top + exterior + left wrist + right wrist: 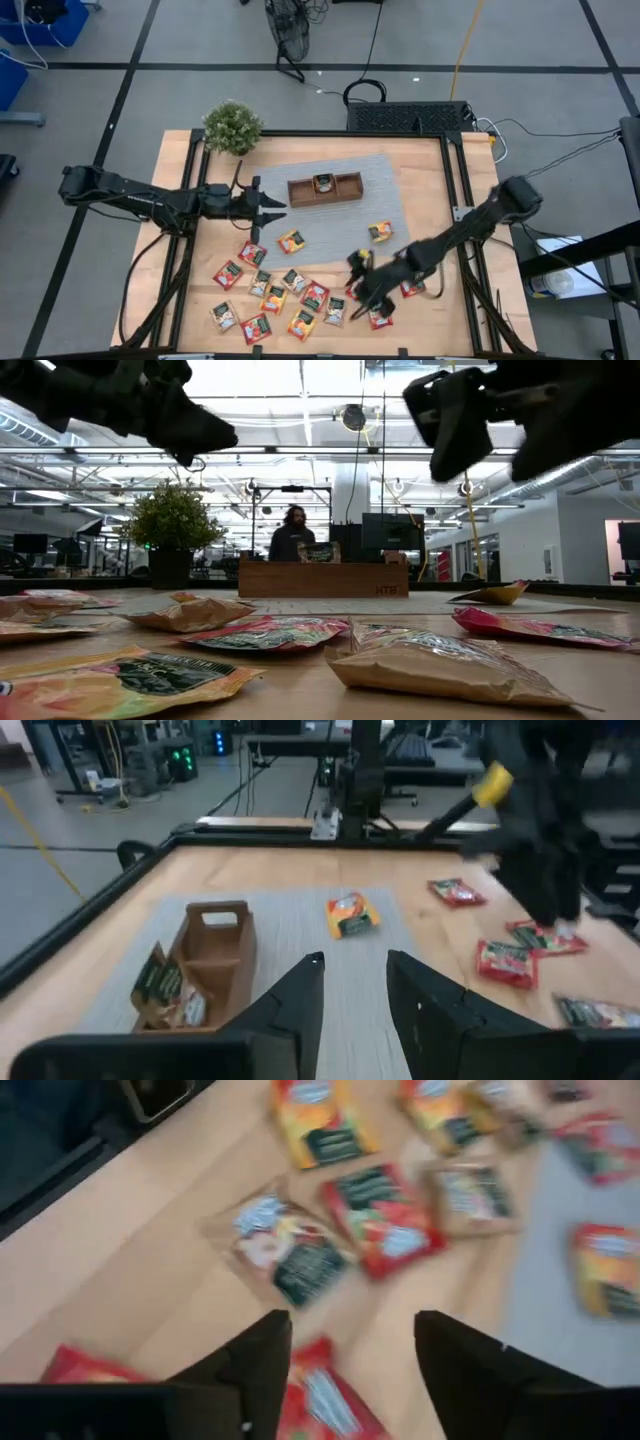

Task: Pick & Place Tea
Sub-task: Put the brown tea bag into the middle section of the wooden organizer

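Wooden table [420,170]: tea packets [290,300] scattered toward six o'clock, light, crinkly, slippery; you pinch an edge. Right gripper [362,290] spread, empty, above them; left gripper [272,207] parted, empty.

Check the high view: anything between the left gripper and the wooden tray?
Nothing. In the high view only bare grey mat separates the open left gripper from the wooden tray; the nearest tea packets lie nearer the table's front.

Under the right pincer [350,1350], a red tea packet [325,1400] is lying partly hidden by its fingers and cut off at the picture's edge. Packets [470,1195] ahead of that pincer are blurring, their print unreadable.
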Motion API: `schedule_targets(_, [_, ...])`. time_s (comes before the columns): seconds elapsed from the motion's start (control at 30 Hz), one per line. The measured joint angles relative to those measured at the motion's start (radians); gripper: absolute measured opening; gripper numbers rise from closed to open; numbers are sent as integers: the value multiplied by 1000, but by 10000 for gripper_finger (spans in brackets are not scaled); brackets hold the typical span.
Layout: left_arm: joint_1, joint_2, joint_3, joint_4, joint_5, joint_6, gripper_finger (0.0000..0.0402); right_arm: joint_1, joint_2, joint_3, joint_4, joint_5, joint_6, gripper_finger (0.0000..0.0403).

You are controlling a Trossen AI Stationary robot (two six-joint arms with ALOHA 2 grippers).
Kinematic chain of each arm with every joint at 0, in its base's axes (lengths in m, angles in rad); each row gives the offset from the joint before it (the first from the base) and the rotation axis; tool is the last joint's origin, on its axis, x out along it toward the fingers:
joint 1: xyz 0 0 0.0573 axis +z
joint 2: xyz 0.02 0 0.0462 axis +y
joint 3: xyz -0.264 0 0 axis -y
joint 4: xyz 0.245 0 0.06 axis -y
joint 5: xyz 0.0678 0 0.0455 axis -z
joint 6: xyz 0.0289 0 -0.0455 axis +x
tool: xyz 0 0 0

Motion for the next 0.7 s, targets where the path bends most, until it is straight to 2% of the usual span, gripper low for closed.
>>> schedule_targets(0.13, [-1,8,-16,32,-1,-50,116,23,147,119,-76,1,-4,219])
schedule_targets(0.33, [-8,18,-19,24,-2,-112,115,50,306,244,-127,-1,-50,219])
schedule_targets(0.7, [-21,23,-18,13,-3,-140,115,102,338,274,-99,1,-21,213])
